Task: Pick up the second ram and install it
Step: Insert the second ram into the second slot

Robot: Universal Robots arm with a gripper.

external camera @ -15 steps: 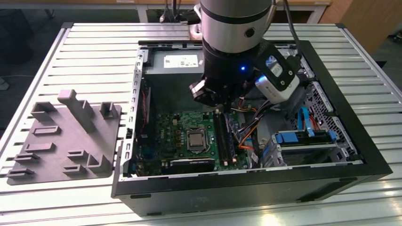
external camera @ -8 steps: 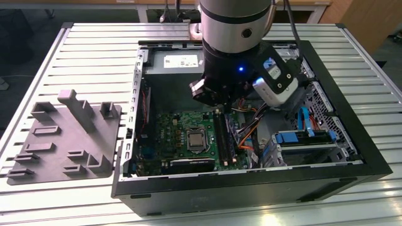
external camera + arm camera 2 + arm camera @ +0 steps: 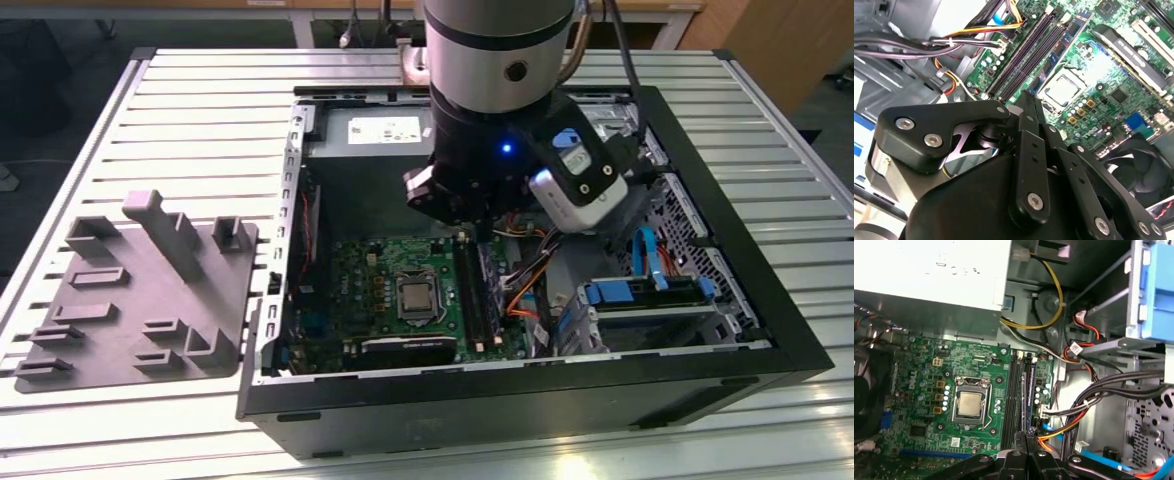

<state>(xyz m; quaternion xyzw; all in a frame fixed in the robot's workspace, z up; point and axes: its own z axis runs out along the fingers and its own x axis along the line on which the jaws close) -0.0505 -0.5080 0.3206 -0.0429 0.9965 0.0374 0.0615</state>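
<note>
My gripper (image 3: 462,232) hangs inside the open computer case (image 3: 747,330), low over the green motherboard (image 3: 929,390). Both wrist views show its black fingers (image 3: 1018,442) pressed together, shut, with nothing visible between them. The fingertips (image 3: 1026,100) sit just over one end of the long black memory sockets (image 3: 1013,395). A thin dark stick with a bluish edge, which I take for the second ram (image 3: 1031,390), stands on edge in the socket row beside them. I cannot tell whether the fingertips touch it.
A gray plastic fixture (image 3: 134,300) with raised blocks lies on the slatted table at the exterior view's left. The processor socket (image 3: 971,405) sits beside the memory sockets. Bundled cables (image 3: 1079,415), a blue drive cage (image 3: 627,292) and a fan (image 3: 1144,165) crowd the case.
</note>
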